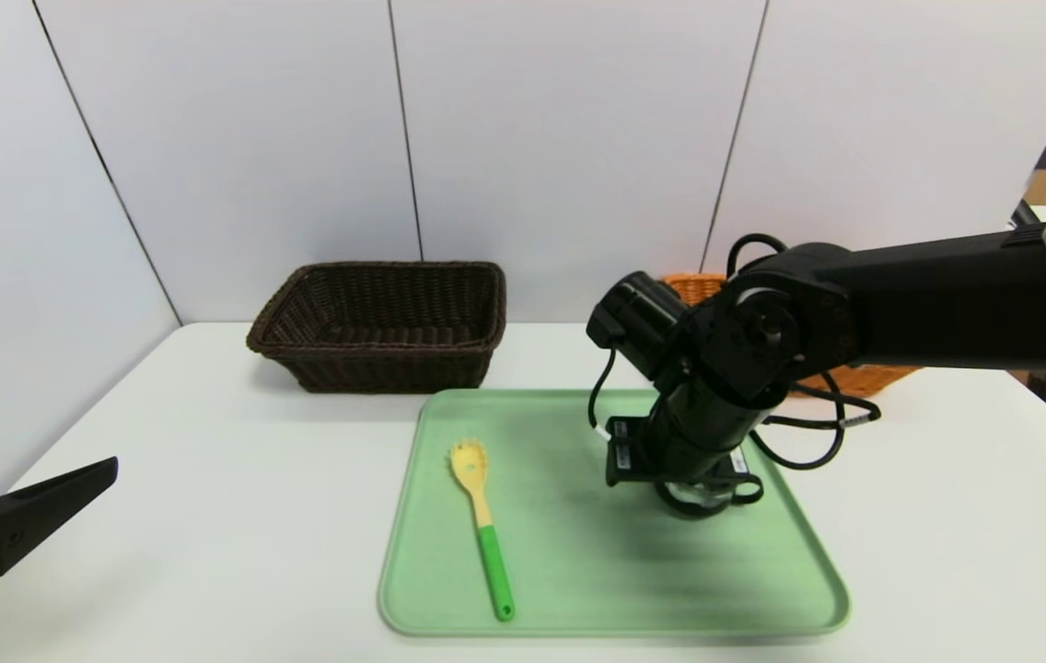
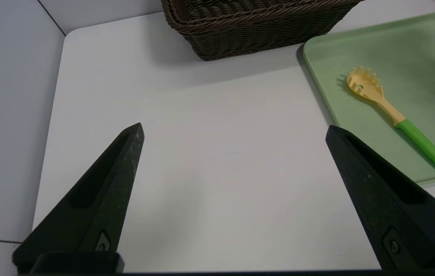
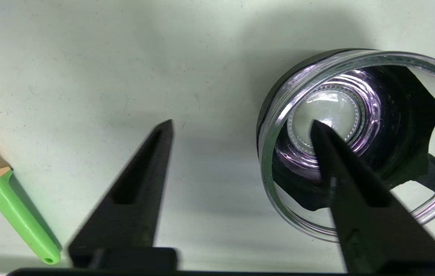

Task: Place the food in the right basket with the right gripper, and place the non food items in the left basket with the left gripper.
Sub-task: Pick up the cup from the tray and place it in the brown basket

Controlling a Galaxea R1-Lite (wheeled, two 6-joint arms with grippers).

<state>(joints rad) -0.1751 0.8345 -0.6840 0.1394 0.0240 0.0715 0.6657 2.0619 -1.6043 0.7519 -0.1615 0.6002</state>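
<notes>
Above tray (image 1: 615, 589): right tool (image 3: 242, 126) parted, empty, 1 finger over cup (image 3: 359, 145).

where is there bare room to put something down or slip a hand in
Bare table lies left of the tray, below the dark basket; the left gripper hangs open over it. On the tray, a patch is free between the fork and the cup. It's crowded at the cup, under the right gripper.
</notes>
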